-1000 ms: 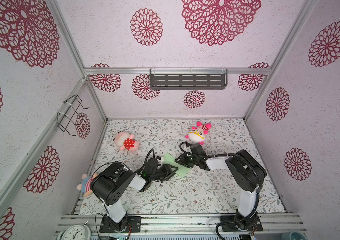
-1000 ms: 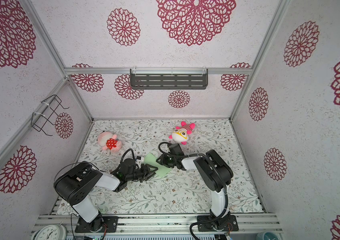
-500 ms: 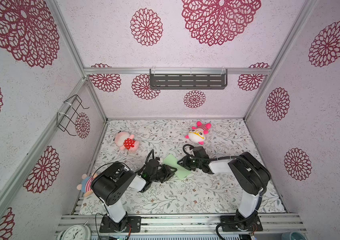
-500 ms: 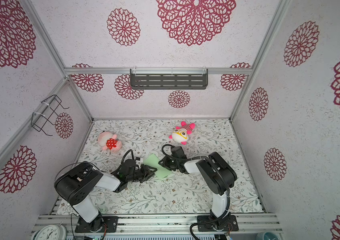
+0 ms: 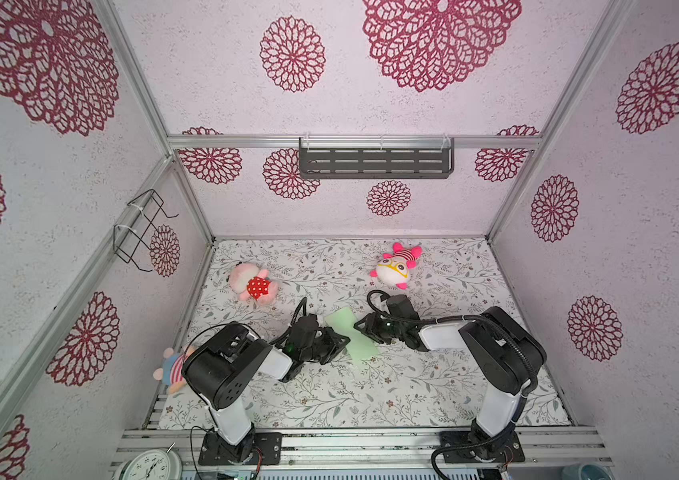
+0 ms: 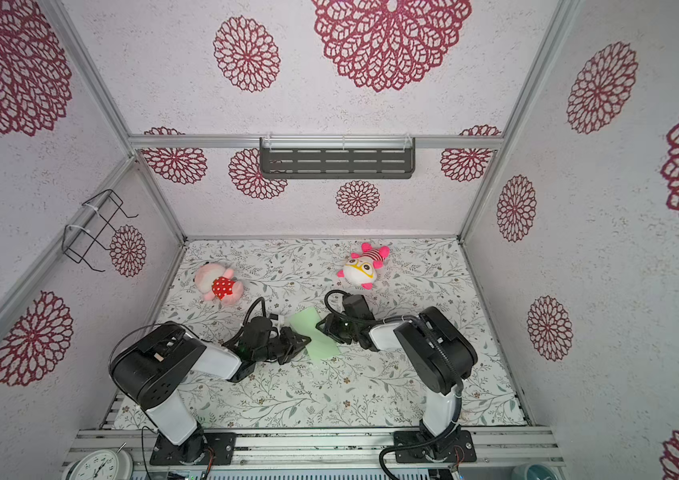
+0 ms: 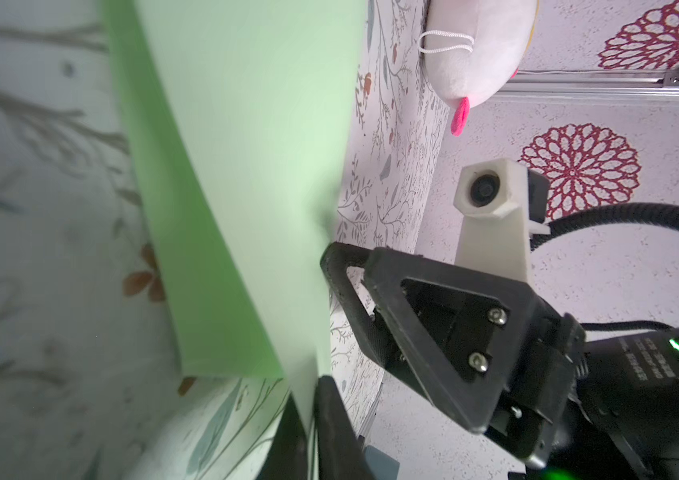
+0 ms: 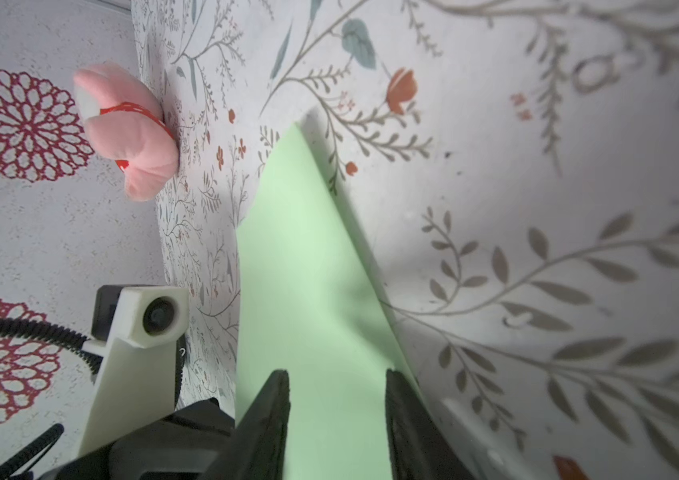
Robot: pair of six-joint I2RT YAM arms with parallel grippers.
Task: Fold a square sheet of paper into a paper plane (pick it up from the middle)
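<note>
Mid-mat, between both arms, the square sheet of paper lies folded to a long strip, its upper layer seemingly lifted off the floral mat. L gripper is clamped on one long edge. R gripper straddles the opposite edge, jaws apart, no pinch. Thin, light, floppy, prob. slippery, so I'd pinch edges mid-length, gently. Pink plush & bespectacled plush sit well apart.

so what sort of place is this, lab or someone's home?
Most likely a purpose-built robot test cell, not a home: an aluminium frame holds patterned wall panels, the left arm and right arm are bolted to a slotted rail, and a pink plush toy lies nearby.
</note>
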